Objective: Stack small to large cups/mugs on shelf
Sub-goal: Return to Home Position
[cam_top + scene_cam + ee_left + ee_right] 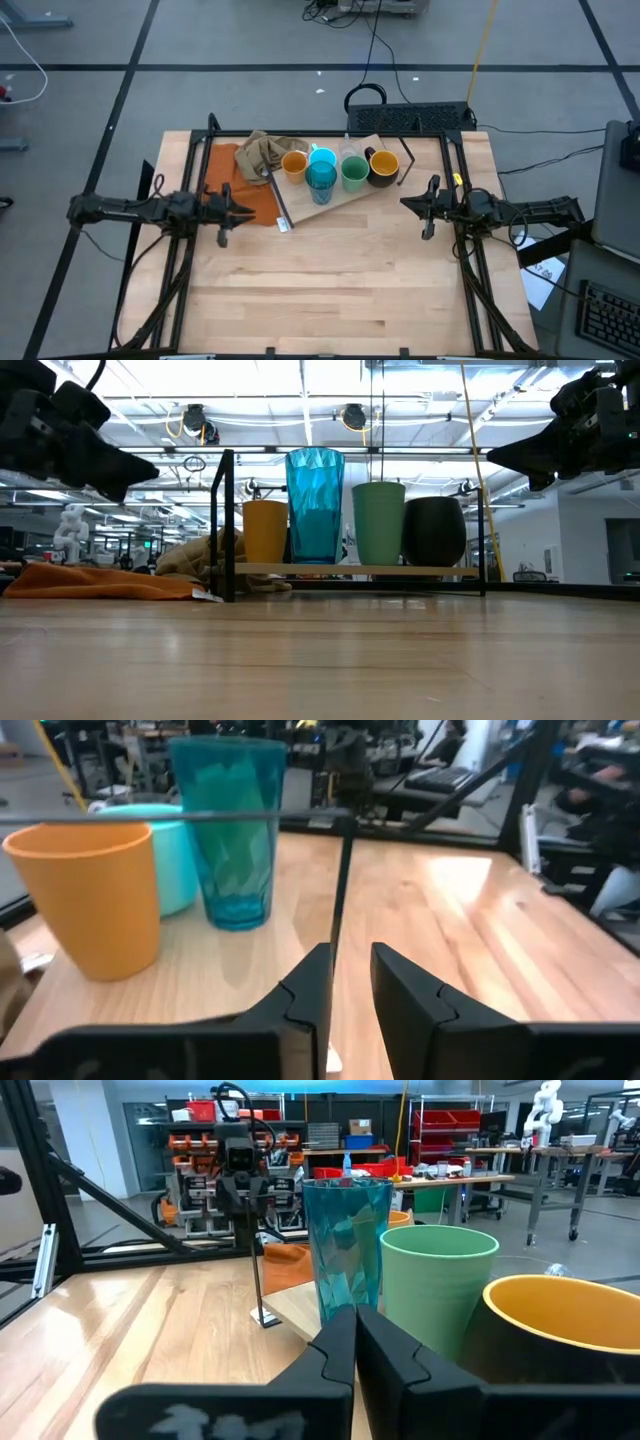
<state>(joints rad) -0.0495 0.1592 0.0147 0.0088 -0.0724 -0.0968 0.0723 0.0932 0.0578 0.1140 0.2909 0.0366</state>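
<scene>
1. The shelf point(335, 203) stands at the back of the worktop point(330, 290), turned at a slant. The vessels are bunched on it: orange cup point(294, 163), light-blue mug point(322, 156), teal tumbler point(320, 180), green cup point(354, 173) and black mug point(383, 166), each touching or just beside its neighbour.
2. The clear glass point(350, 150) is only a faint shape behind the green cup in the high view.
3. An orange cloth point(240, 185) lies beside the shelf on the left arm's side. A crumpled beige cloth point(262, 152) lies partly on it and reaches towards the orange cup.
4. The left end effector point(246, 211) hovers over the orange cloth's near edge, off the shelf's corner. Its fingers are parted by a narrow gap and hold nothing. In its wrist view a thin black shelf leg point(343, 880) stands straight ahead of it.
5. The right end effector point(407, 203) hovers over bare worktop, near the black mug's side. Its fingers are pressed together and empty.
6. The low view shows only four vessels in a row, and the tumbler hides the light-blue mug. The left wrist view shows that mug behind, between the orange cup and the tumbler.
7. The right wrist view alone shows the black mug's yellow-orange inside at close range. The green cup and the tumbler come next, and the left arm stands far off.
</scene>
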